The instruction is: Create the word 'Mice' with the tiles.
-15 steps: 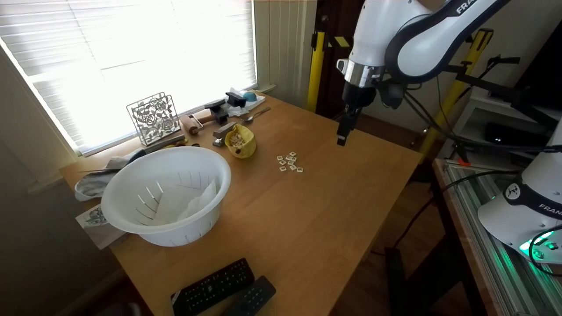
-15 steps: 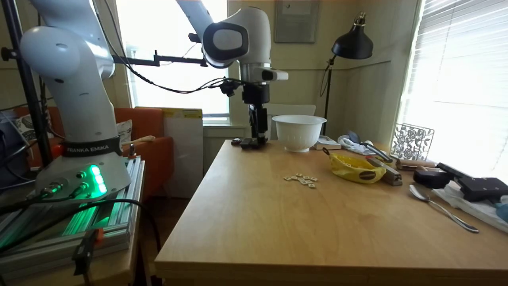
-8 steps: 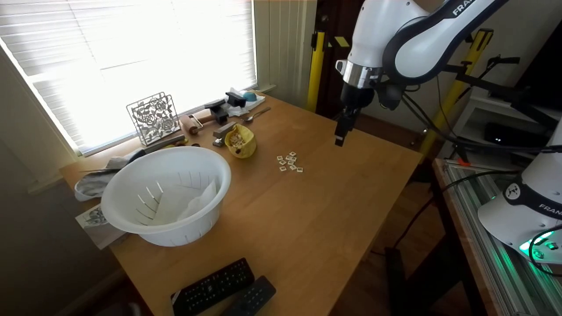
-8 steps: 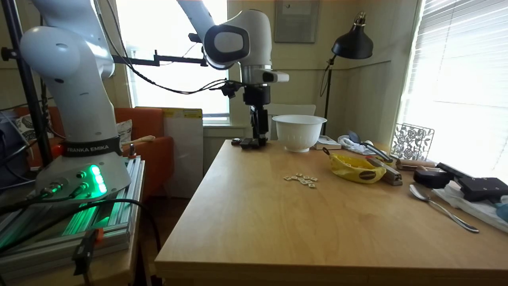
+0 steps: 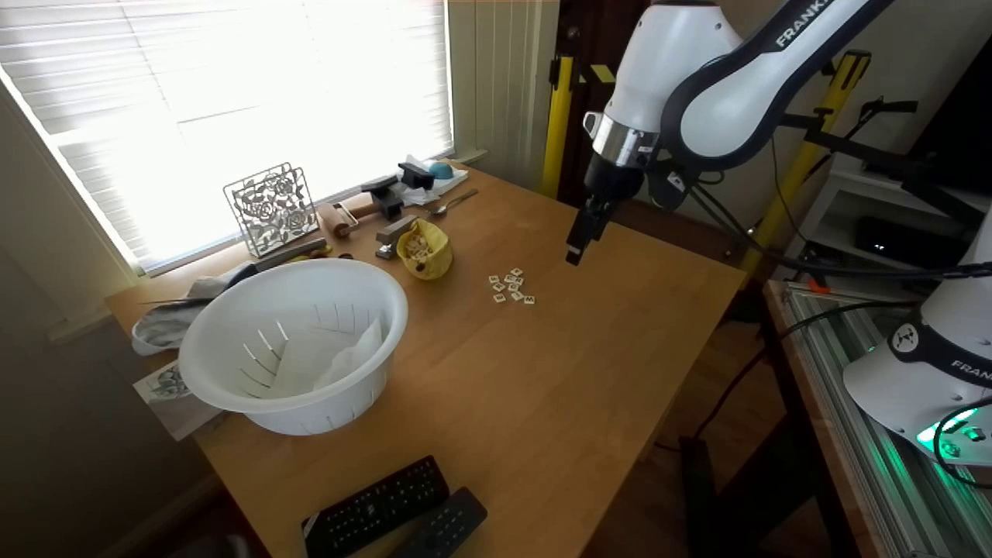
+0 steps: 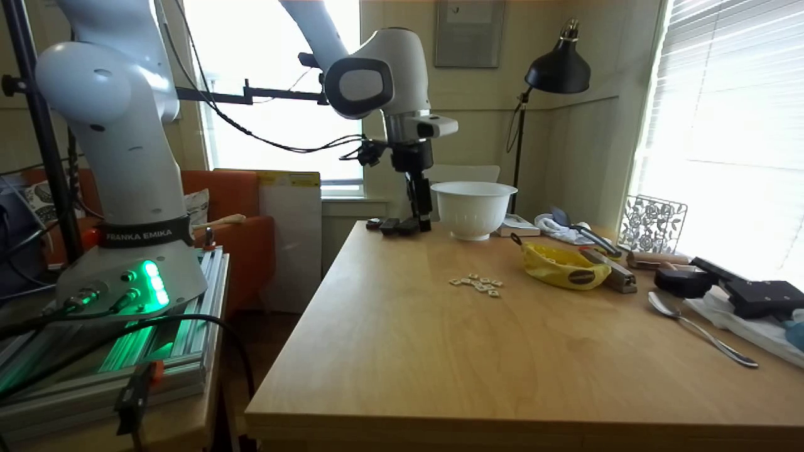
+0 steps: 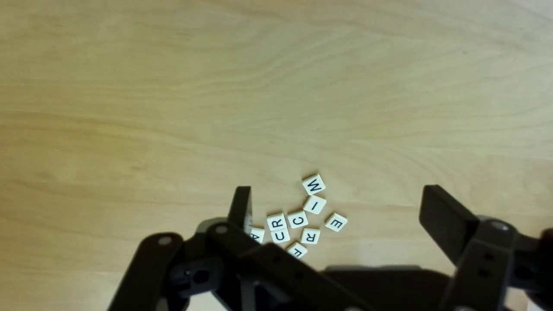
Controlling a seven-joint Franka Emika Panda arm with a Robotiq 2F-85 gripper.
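Note:
Several tiny cream-white letter tiles lie loosely clustered on the wooden table, in both exterior views (image 5: 511,287) (image 6: 480,284). In the wrist view I see an M or W tile (image 7: 313,184), an I tile (image 7: 314,204), an E tile (image 7: 336,222), an upper C tile (image 7: 297,219) and a lower C tile (image 7: 280,235). Two R tiles (image 7: 276,222) (image 7: 310,236), an F-like tile (image 7: 297,250) and an A tile (image 7: 257,234), partly hidden by a finger, lie with them. My gripper (image 7: 338,205) is open and empty, above the table beside the tiles (image 5: 573,257) (image 6: 424,225).
A large white bowl (image 5: 293,333) and a yellow pouch (image 5: 425,249) holding small pieces stand on the table (image 5: 542,387). Black remotes (image 5: 380,504) lie near an edge. A spoon (image 6: 697,333), a metal rose-pattern holder (image 5: 271,209) and other items line the window side.
My gripper has moved toward the tiles, left in an exterior view and slightly right in an exterior view, and has tilted more. The tiles have not moved.

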